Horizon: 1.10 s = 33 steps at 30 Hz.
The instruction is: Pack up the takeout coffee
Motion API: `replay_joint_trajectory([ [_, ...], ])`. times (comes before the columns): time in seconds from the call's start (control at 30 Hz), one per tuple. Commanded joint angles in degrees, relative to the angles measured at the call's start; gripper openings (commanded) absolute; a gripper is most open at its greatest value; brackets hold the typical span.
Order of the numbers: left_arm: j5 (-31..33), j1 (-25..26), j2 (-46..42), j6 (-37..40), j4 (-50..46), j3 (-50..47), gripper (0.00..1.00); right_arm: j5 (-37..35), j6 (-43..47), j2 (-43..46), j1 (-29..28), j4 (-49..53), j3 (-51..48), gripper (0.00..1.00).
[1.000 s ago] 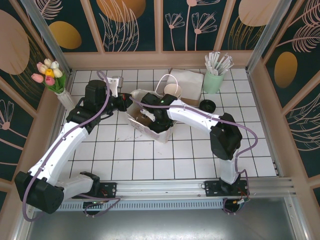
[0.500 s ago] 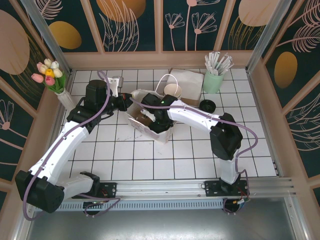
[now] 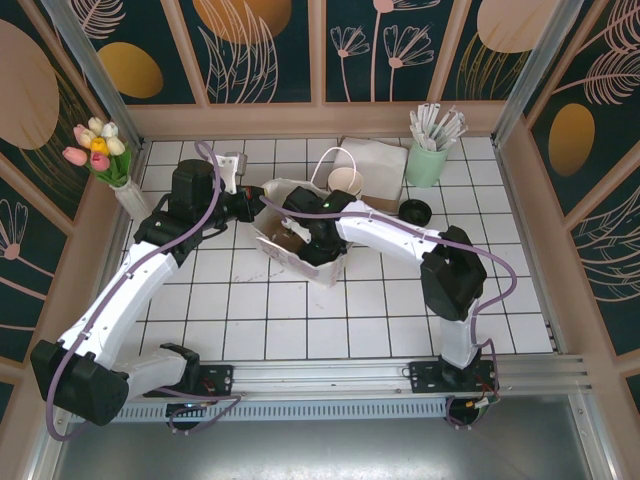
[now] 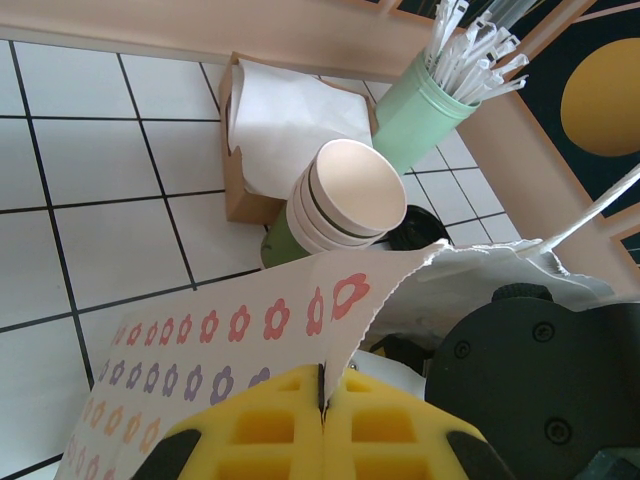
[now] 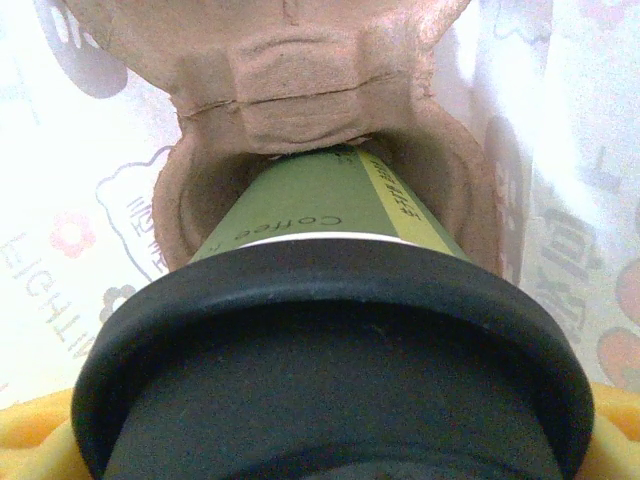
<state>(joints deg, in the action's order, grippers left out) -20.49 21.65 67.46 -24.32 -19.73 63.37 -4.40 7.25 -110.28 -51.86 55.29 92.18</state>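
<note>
The right gripper point(image 5: 320, 450) squeezes the takeout coffee point(image 5: 310, 200) near its black lid. The cup's bottom pokes into a hole of the brown cup tray point(image 5: 300, 80) inside the paper bag point(image 4: 230, 330). The left gripper point(image 4: 322, 400) is pressed together, pinching the bag's edge. Next, I think, the cup needs a gentle push down, then letting go.

White tiled table point(image 3: 300, 320) bears paper bag point(image 3: 335, 270), straw pot point(image 3: 427, 162), lid point(image 3: 414, 211).

A mint-green pot point(image 3: 427, 163) of wrapped straws stood at the far right, a loose black lid point(image 3: 414, 211) near it (lying flat); tulips point(image 3: 97, 143) stood far left.
</note>
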Motion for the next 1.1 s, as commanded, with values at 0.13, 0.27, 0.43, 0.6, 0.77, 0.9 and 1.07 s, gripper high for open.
replay_joint_trajectory([
  [0.13, -0.7, 0.0, -0.2, -0.5, 0.2, 0.8, 0.00, 1.7, 0.7, -4.9, 0.6, 0.0, -4.8, 0.40],
  [0.27, -0.7, -0.1, -0.4, -0.4, 0.2, 0.6, 0.00, 1.6, 0.5, -5.8, 0.9, -0.4, -6.3, 0.40],
  [0.43, -0.9, 0.0, -0.5, -0.2, 0.2, 0.5, 0.00, 2.7, 0.6, -6.9, 0.9, -1.1, -8.0, 0.40],
  [0.6, -1.0, 0.0, -0.5, 0.1, 0.2, 0.6, 0.00, 3.3, 0.5, -7.4, 1.0, -1.7, -8.6, 0.40],
  [0.77, -1.1, 0.0, -0.6, 0.1, 0.2, 0.7, 0.00, 3.3, 0.8, -8.8, 1.0, -0.7, -8.8, 0.40],
  [0.9, -1.1, 0.0, -0.6, 0.3, 0.2, 0.7, 0.00, 3.3, 0.8, -9.2, 0.9, -0.3, -8.9, 0.40],
  [1.07, -1.3, 0.0, -0.2, 0.3, 0.4, 0.7, 0.00, 3.3, 0.8, -9.3, 1.0, -0.4, -8.6, 0.40],
])
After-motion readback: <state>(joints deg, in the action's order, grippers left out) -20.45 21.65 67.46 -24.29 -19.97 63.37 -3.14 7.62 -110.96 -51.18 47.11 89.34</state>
